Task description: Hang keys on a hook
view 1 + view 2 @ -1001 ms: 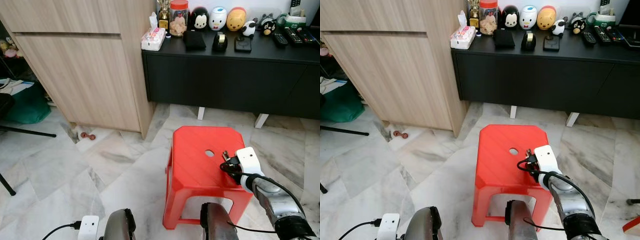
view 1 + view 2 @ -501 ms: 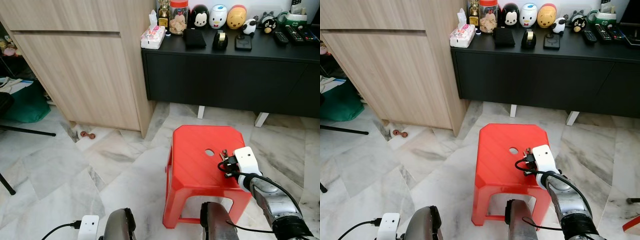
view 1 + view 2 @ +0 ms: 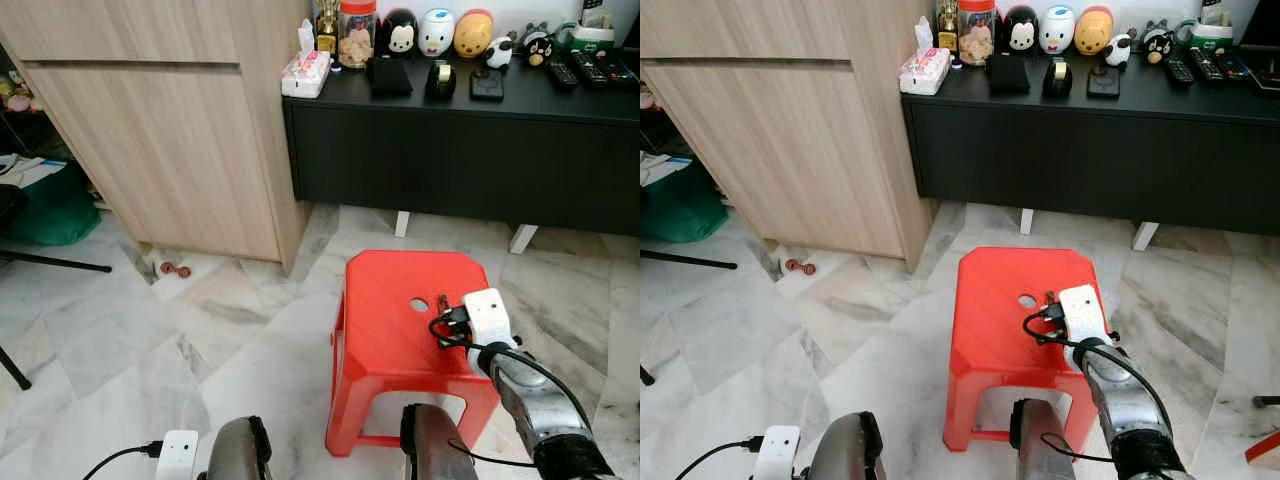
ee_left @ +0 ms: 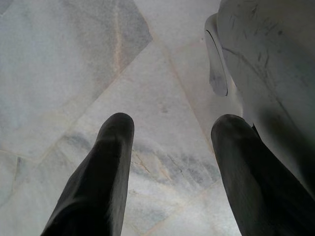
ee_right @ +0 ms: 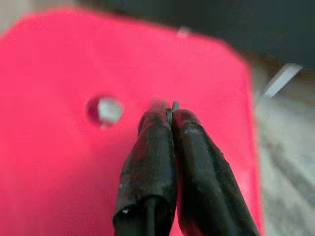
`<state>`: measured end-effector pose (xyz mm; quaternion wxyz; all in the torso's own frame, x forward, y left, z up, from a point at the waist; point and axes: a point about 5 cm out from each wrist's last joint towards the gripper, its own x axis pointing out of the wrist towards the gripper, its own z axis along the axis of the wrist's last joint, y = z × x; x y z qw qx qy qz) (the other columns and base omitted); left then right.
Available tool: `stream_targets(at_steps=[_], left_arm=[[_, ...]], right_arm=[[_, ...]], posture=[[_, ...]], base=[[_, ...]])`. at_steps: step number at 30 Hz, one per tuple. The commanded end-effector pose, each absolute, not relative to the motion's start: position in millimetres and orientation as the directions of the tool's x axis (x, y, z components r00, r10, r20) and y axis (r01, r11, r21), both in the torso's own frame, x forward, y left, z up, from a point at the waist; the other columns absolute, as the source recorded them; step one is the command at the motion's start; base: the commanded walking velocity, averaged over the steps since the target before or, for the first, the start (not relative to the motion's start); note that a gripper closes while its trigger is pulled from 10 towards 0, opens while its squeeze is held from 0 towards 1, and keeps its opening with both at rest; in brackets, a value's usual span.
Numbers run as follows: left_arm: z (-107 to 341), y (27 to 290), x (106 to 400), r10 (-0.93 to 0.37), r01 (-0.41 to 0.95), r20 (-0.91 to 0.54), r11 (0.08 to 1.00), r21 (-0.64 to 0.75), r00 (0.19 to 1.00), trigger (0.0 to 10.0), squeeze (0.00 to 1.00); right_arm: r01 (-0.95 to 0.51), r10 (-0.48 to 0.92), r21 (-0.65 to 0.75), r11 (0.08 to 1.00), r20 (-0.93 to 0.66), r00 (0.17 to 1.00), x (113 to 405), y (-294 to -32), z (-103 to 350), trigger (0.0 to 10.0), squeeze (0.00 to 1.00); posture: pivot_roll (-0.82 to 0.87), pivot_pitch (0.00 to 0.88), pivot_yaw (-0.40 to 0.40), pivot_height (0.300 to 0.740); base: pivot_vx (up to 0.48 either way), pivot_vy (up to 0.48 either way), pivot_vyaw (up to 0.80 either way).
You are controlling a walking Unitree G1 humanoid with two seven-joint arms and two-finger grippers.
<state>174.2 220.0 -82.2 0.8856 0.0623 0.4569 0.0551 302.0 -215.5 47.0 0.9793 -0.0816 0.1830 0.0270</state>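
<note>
**Keys pinched over the red stool, no hook in sight yet**

The right gripper (image 5: 170, 115) hangs just above the red stool (image 3: 385, 330), beside its round hole (image 5: 104, 109), fingers pressed together on a thin sliver of metal that I take to be the keys (image 5: 172, 105). The step in hand looks like lifting them clear: raise straight up, keep the pinch firm so the small piece cannot twist out, and only then turn to look for a hook

The head views place the stool on the marble floor (image 3: 120, 330), in front of the black sideboard (image 3: 470, 150) and the wooden cabinet (image 3: 170, 130), but the keys there are a dark speck at the gripper's tip. The right wrist view gives the pinch itself. The left gripper (image 4: 170, 132) hangs idle over the floor, fingers spread wide
</note>
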Motion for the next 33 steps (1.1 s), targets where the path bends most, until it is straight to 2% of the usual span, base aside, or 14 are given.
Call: stream_targets(at_steps=[1,4,5,10,12,13,15,16,29,33], left_arm=[[-87.6,202.3,170.1,0.082,0.032,-0.826,0.992,0.120,0.558,10.0,0.00],[-87.8,202.0,169.6,0.080,0.034,-0.827,0.992,0.119,0.557,10.0,0.00],[-87.8,202.0,169.6,0.080,0.034,-0.827,0.992,0.119,0.557,10.0,0.00],[-88.7,201.6,167.8,0.087,0.021,-0.827,0.993,0.119,0.555,10.0,0.00],[-88.8,201.5,167.4,0.088,0.023,-0.828,0.992,0.121,0.554,10.0,0.00],[-89.0,201.9,166.9,0.098,0.006,-0.826,0.993,0.121,0.555,10.0,0.00],[-89.1,202.0,166.4,0.101,0.001,-0.826,0.992,0.122,0.555,10.0,0.00],[-89.3,201.9,166.1,0.103,-0.001,-0.826,0.992,0.124,0.555,10.0,0.00],[-89.8,201.0,165.0,0.106,-0.005,-0.825,0.992,0.124,0.555,10.0,0.00],[-89.3,201.3,165.9,0.108,-0.008,-0.823,0.992,0.125,0.558,10.0,0.00]], right_arm=[[-0.010,-0.027,-0.138,0.990,-0.267,0.963,302.7,-218.2,57.5,0.0,0.00],[0.123,-0.140,-0.110,0.986,-0.160,0.977,298.4,-221.8,64.4,0.0,0.00],[0.123,-0.140,-0.110,0.986,-0.160,0.977,298.4,-221.8,64.4,0.0,0.00],[0.288,-0.283,-0.077,0.955,0.062,0.957,285.7,-215.6,81.0,0.0,0.00],[0.301,-0.294,-0.063,0.952,0.097,0.951,284.9,-212.8,85.3,0.1,0.00],[0.310,-0.303,-0.044,0.950,0.128,0.944,285.1,-210.6,89.7,2.8,0.00],[0.315,-0.307,-0.035,0.948,0.144,0.941,285.7,-209.5,92.1,4.0,0.00],[0.308,-0.301,-0.022,0.951,0.160,0.940,287.5,-206.9,95.3,10.0,0.00],[0.286,-0.250,-0.112,0.952,0.257,0.934,295.8,-193.3,112.2,10.0,0.00],[0.286,-0.256,-0.087,0.954,0.253,0.933,299.3,-191.8,114.6,10.0,0.00]], posture=[[-0.06,0.034,0.012,0.548],[-0.07,0.028,0.011,0.548],[-0.07,0.028,0.011,0.548],[-0.06,0.004,0.008,0.548],[-0.06,0.000,0.008,0.548],[-0.06,0.000,0.008,0.548],[-0.06,0.000,0.006,0.548],[-0.06,0.000,0.004,0.548],[-0.06,0.000,-0.001,0.548],[-0.06,0.000,-0.003,0.573]], base=[[0.000,0.000,0.00],[0.000,0.000,0.00],[0.000,0.000,0.00],[0.000,0.000,0.00],[0.000,0.000,0.00],[0.000,0.000,0.00],[0.000,0.000,0.00],[0.000,0.000,0.00],[0.000,0.000,0.00],[0.000,0.000,0.00]])
